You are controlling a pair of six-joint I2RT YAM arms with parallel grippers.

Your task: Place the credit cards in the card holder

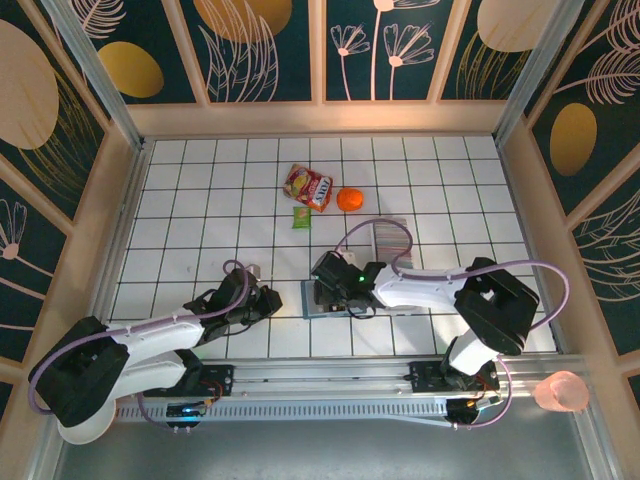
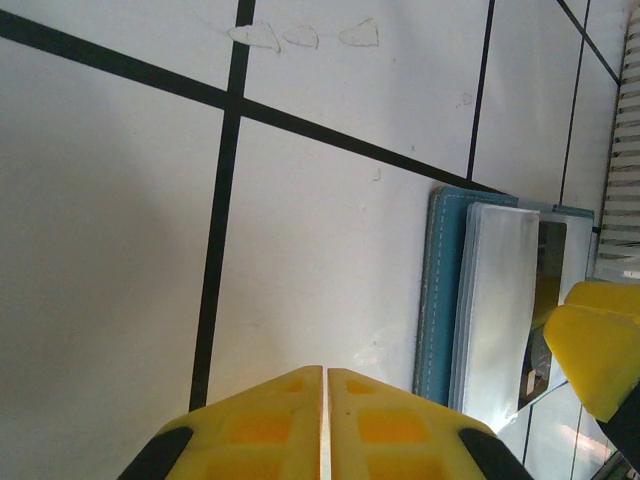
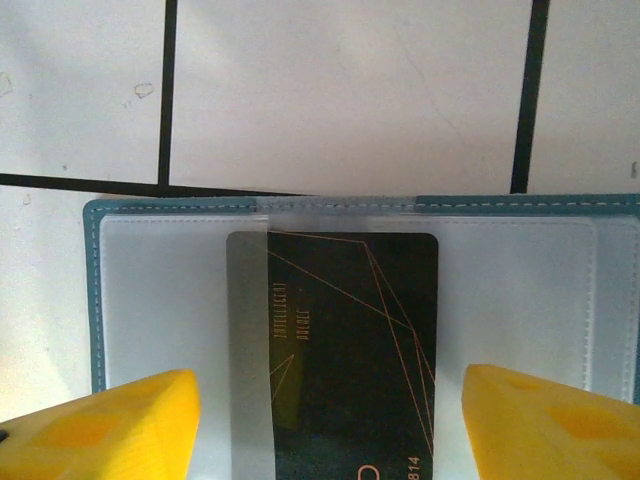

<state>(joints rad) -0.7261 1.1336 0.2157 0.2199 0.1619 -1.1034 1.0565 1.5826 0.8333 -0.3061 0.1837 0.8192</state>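
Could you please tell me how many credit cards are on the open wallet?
1. A dark card lies on the middle of the open wallet, between the fingers of the right tool. More may be hidden beneath it.

My right pincer and left pincer are yellow; the desk is white tile with black grid lines. The card holder is teal with pale stitching and frosted clear sleeves. The credit card is black with thin gold lines, gold lettering and a grey stripe; the fruit is orange and the small packet is green.
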